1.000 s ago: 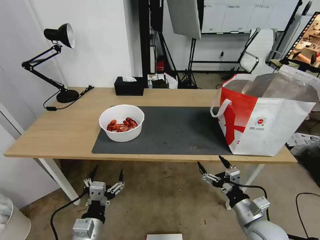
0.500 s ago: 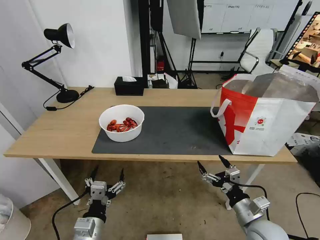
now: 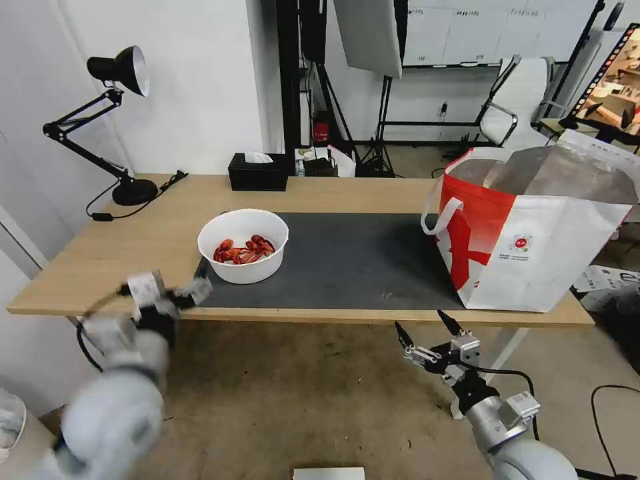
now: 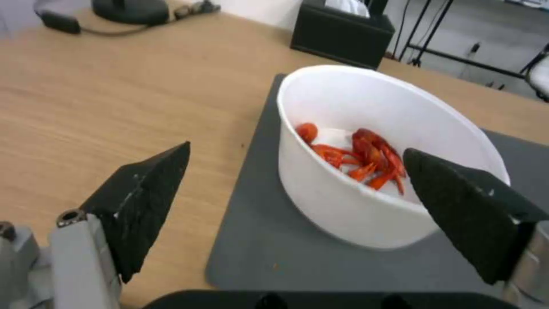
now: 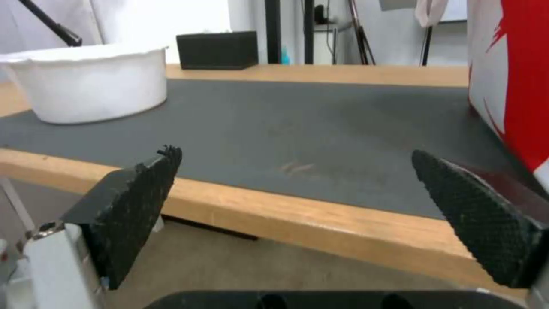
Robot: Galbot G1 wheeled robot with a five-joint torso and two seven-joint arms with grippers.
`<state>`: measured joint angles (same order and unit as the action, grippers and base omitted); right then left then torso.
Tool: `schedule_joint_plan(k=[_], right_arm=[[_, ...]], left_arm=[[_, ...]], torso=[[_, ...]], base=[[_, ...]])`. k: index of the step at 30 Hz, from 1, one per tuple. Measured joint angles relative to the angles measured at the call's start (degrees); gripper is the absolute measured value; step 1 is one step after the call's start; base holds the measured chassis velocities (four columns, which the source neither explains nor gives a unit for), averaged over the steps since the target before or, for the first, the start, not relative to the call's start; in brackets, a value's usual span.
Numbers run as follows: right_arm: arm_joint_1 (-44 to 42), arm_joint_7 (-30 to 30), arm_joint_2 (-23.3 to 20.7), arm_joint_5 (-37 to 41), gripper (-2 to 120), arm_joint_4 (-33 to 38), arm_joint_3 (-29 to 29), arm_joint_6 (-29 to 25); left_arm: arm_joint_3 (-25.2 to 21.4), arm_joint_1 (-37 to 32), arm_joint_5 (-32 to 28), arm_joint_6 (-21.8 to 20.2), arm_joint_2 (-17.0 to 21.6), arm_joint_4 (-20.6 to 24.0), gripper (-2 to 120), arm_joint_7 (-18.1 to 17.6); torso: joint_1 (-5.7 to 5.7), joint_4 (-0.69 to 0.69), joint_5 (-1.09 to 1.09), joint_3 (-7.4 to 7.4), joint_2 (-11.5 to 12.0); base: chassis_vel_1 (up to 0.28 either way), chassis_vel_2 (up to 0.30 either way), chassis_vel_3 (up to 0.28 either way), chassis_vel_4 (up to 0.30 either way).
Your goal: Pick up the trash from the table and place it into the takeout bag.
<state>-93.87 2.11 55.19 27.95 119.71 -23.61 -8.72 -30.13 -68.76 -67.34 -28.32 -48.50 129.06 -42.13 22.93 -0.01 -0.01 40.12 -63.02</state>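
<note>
The trash I see is a white round bowl (image 3: 243, 245) of red crayfish shells, standing on the left end of the dark grey mat (image 3: 347, 260) on the light-wood table (image 3: 133, 247). My left gripper (image 3: 170, 290) is at the table's front edge, just short of the bowl (image 4: 372, 171). It is open (image 4: 296, 149), and its fingers (image 4: 143, 201) frame the bowl without touching it. The red-and-white takeout bag (image 3: 533, 227) stands open at the table's right end. My right gripper (image 3: 427, 333) hangs open below the front edge, facing the mat (image 5: 320, 124), with the bag (image 5: 509, 64) close beside it.
A black desk lamp (image 3: 120, 73) stands at the table's back left, its cord trailing over the wood. A black tissue box (image 3: 258, 172) sits at the back edge. Behind the table are stands and an office chair (image 3: 517, 100). A white bin (image 3: 13, 427) stands on the floor at left.
My left arm has swung up from below the table to its front edge by the bowl. The right arm, the bowl and the bag have not moved.
</note>
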Motion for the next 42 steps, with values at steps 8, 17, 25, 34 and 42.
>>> schedule_joint_plan(k=[8,17,25,34,42], right_arm=[[0.0,0.0,0.0,0.0,100,0.0,0.0,0.0],[0.0,0.0,0.0,0.0,100,0.0,0.0,0.0],[0.0,0.0,0.0,0.0,100,0.0,0.0,0.0],[0.0,0.0,0.0,0.0,100,0.0,0.0,0.0],[0.0,0.0,0.0,0.0,100,0.0,0.0,0.0]], left_arm=[[2.9,10.9,-19.0,-4.0,3.9,-6.1,100,-3.9],[11.6,26.5,-28.0,-8.0,5.9,-19.8,100,-2.2],[22.2,36.2,-24.5,-10.1,4.4,-30.0,100,-1.8],[24.8,38.5,-24.4,-11.7,2.3,-34.5,100,-3.6],[25.6,39.6,-25.3,-11.8,1.1,-35.8,80,-5.3]], torso=[[0.0,0.01,-0.01,0.0,0.0],[0.0,0.01,0.01,0.0,0.0],[-0.01,0.0,0.01,0.0,0.0],[-0.01,0.01,0.01,-0.01,0.0],[-0.01,0.01,0.01,-0.01,0.0]], base=[[0.0,0.0,0.0,0.0],[0.0,0.0,0.0,0.0],[0.0,0.0,0.0,0.0],[0.0,0.0,0.0,0.0],[0.0,0.0,0.0,0.0]])
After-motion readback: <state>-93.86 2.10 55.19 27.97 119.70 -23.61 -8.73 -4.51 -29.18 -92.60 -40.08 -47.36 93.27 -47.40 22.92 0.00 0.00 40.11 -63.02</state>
